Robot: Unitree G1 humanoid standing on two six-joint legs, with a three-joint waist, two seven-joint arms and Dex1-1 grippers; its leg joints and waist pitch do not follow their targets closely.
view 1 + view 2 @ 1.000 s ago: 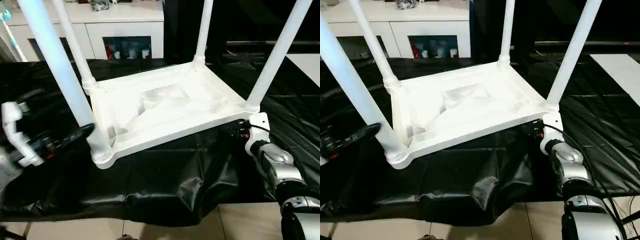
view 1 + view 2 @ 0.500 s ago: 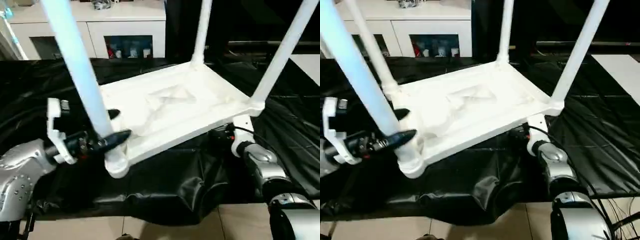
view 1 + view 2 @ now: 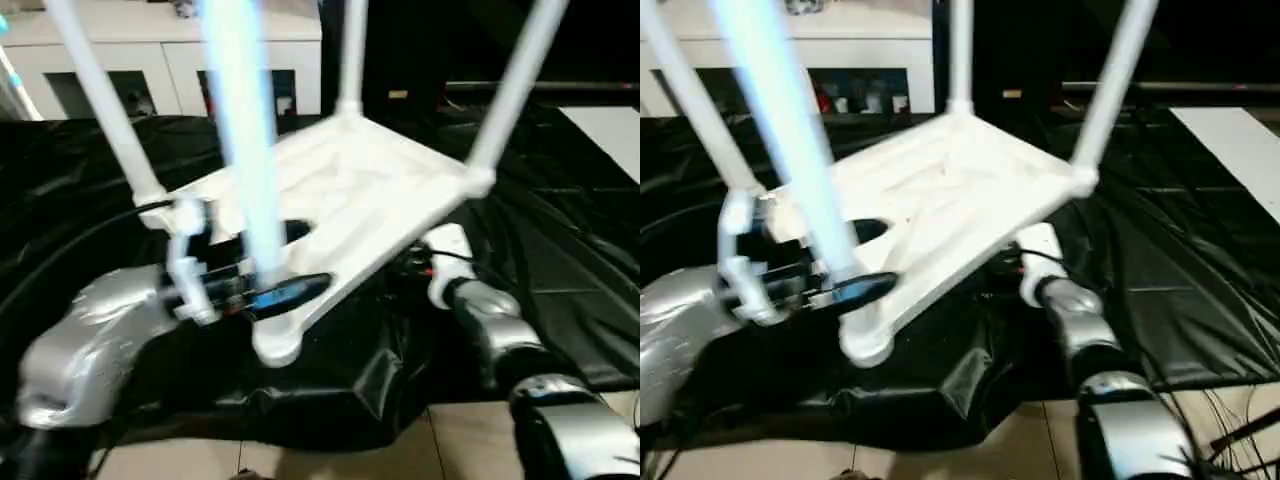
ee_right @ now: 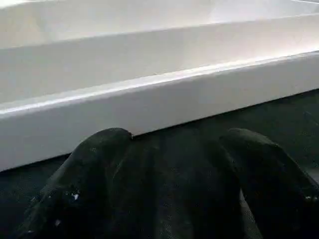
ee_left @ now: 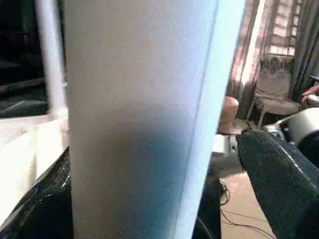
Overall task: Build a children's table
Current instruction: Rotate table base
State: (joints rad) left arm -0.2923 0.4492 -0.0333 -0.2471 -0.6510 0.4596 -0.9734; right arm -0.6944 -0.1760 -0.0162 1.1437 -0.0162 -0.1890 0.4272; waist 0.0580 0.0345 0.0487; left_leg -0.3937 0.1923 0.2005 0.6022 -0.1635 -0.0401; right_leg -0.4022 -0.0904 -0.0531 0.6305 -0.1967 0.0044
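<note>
No legible writing is visible. The left claw reaches in from the left, its black fingers straddling the base of the near leg; whether they press the leg cannot be determined. The right claw lies low under the tabletop rim, fingers parted, holding nothing. The tabletop sits inverted and tilted on black sheeting, legs pointing up. Beyond stands a white cabinet.
</note>
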